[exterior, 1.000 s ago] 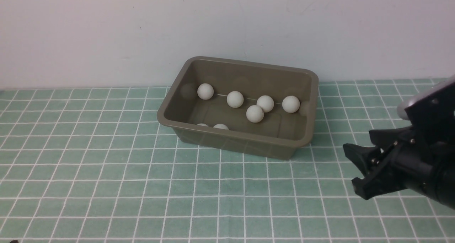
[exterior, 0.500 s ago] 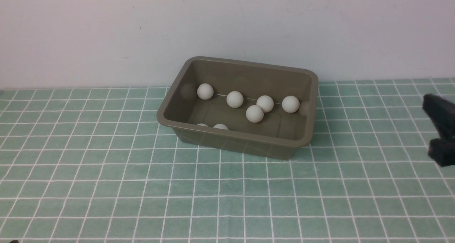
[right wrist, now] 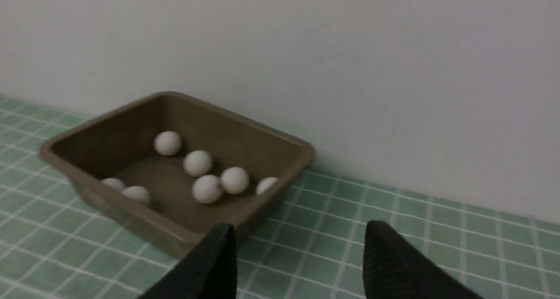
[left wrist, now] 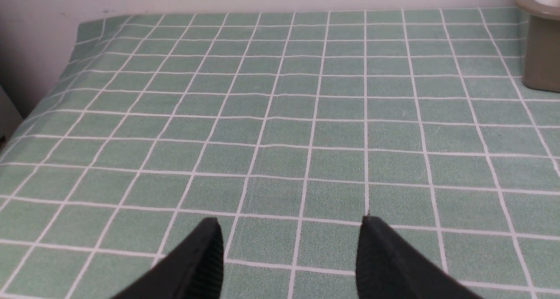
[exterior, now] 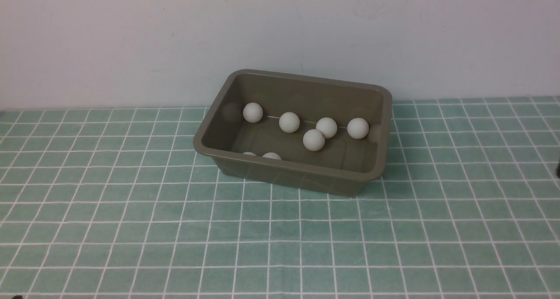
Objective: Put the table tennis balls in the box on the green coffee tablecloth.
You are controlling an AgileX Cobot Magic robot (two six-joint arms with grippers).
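Sitting on the green coffee tablecloth (exterior: 131, 211) close to the pale back wall (exterior: 131, 41), the box (exterior: 302, 176) is an olive-brown rectangular plastic tub with rounded corners, a rolled rim and sloping walls. Its long axis runs across the front view, left to right, turned slightly so that its right end lies a little nearer the camera than its left. It stands upright with its opening facing up.

All seven table tennis balls (exterior: 289, 122) lie inside it (small, matte, white). Four form a loose row along the foot of the far wall, a fifth touches the third of that row on its near side, and two more sit by the near wall towards the left end, half hidden behind the rim.

The cloth is teal-green with thin white lines forming small squares, and it covers the worktop right up to the wall.

The left tool (left wrist: 288, 255) hovers over bare cloth well to the left of the box, its two black fingers (left wrist: 197, 264) spread apart with nothing between them. The right tool (right wrist: 299, 264) is off to the right of the box and faces it, its black fingers likewise parted and empty (only cloth and a bit of the box show in the gap)
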